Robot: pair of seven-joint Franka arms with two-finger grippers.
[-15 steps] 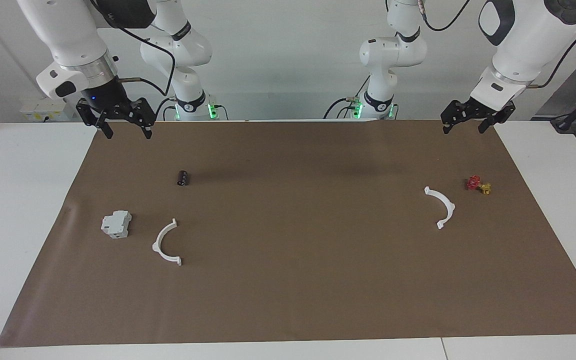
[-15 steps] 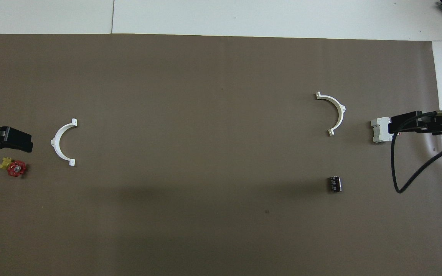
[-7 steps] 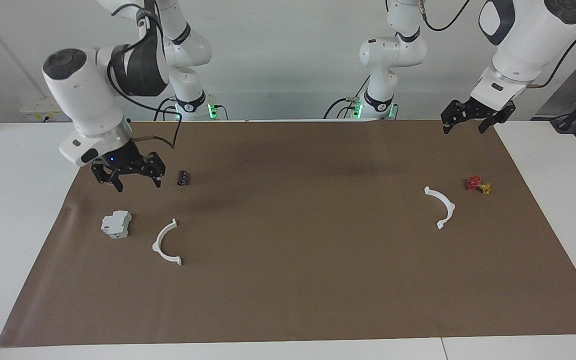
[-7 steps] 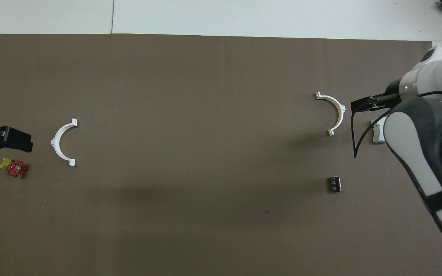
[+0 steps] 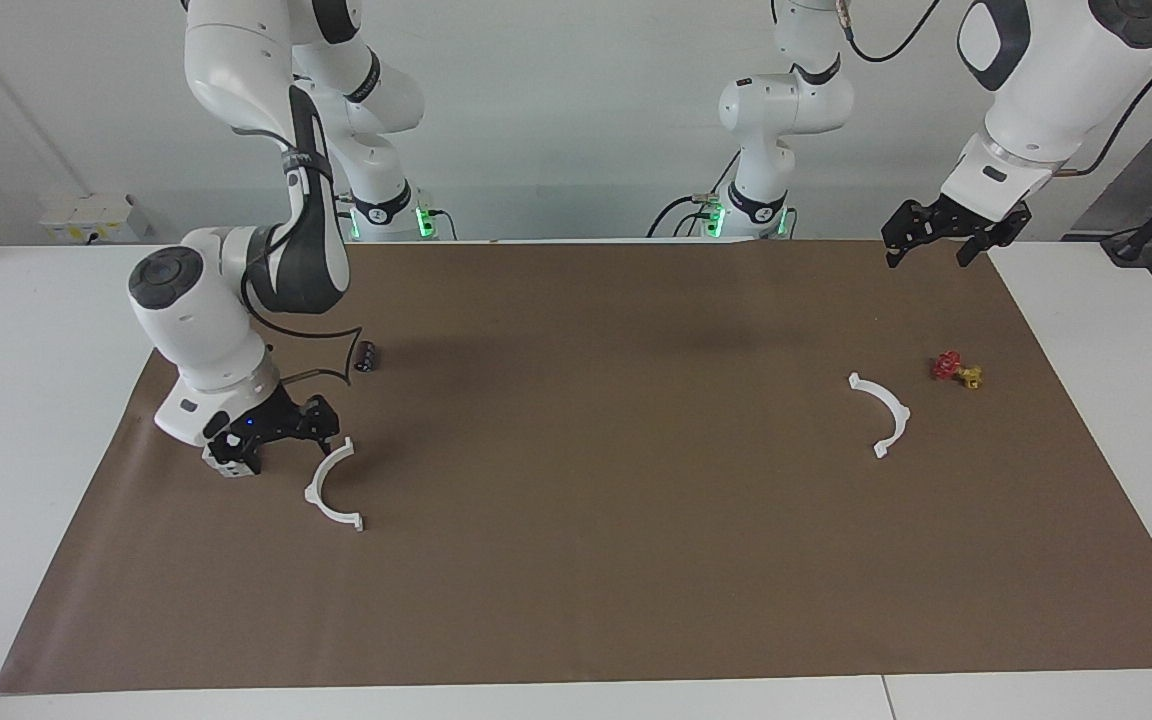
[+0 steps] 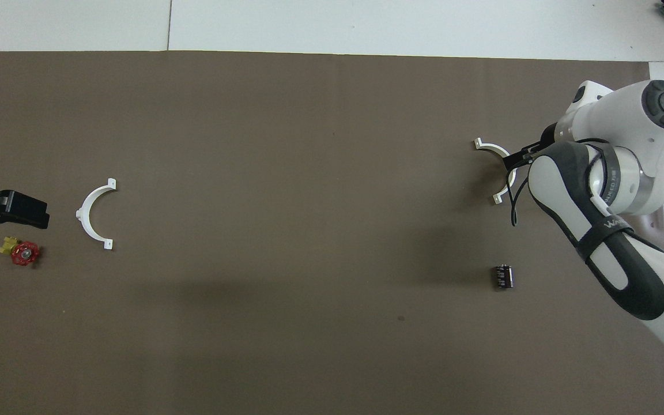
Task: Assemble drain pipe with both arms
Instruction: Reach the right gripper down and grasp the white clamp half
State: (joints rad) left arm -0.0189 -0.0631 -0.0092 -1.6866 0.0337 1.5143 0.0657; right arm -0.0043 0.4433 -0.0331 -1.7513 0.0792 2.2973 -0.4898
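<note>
Two white half-rings [image 5: 333, 489] [image 5: 883, 410] and a red-and-yellow valve piece [image 5: 957, 370] on plain brown paper [image 5: 596, 560].

Two big glossy white jointed robot arms here, the right arm [image 5: 236, 290] and the left arm [image 5: 1046, 90], each with dark grey rounded joint caps, dark bands and loose black cables. Black gripper heads; a small blue light glows on the right one. Green lights ring both bases.

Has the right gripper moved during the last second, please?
Yes. The right gripper has come down from above the mat's edge nearest the robots to just beside the grey-white block and the nearby half-ring, jaws open.
</note>
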